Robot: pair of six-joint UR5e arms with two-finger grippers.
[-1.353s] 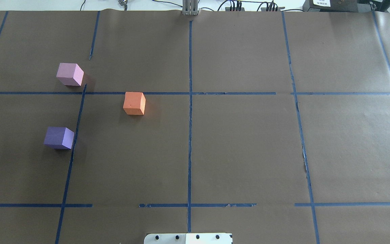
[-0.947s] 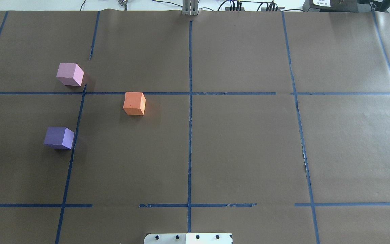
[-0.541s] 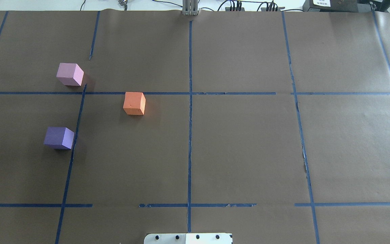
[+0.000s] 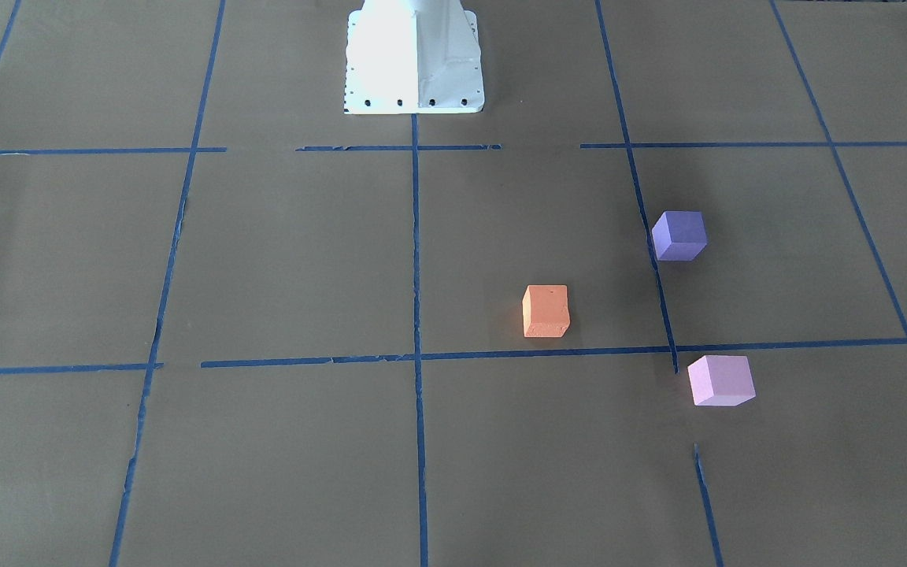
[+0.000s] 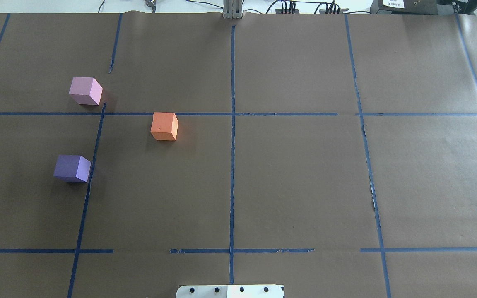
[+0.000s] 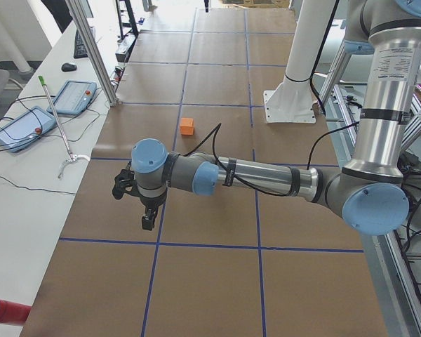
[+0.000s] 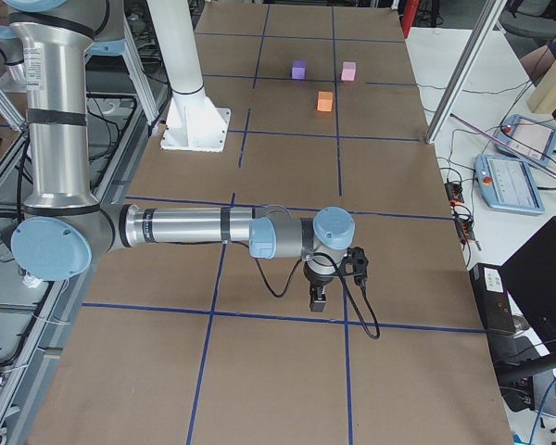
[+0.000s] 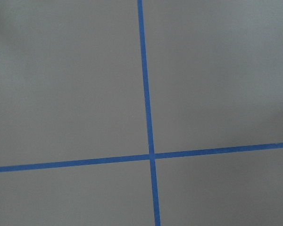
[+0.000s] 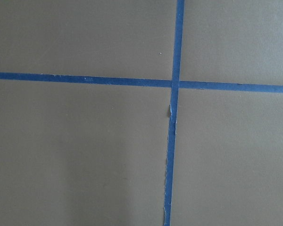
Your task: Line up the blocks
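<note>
On the desk (image 5: pixel 296 182), at its left side, the violet-purple block (image 5: pixel 72 168), pale pink block (image 5: pixel 85 90) and orange block (image 5: pixel 164 126) are set well apart, unaligned, while whether the fingers of the left gripper (image 6: pixel 147 223) and right gripper (image 7: pixel 318 298) are spread cannot be told.

A flat sheet of matte brown paper (image 9: pixel 75 155) fills the view. A horizontal strip of blue tape (image 9: pixel 85 79) crosses a vertical strip of blue tape (image 9: pixel 179 37) at upper right. The vertical strip's edge is ragged just below the crossing.
</note>
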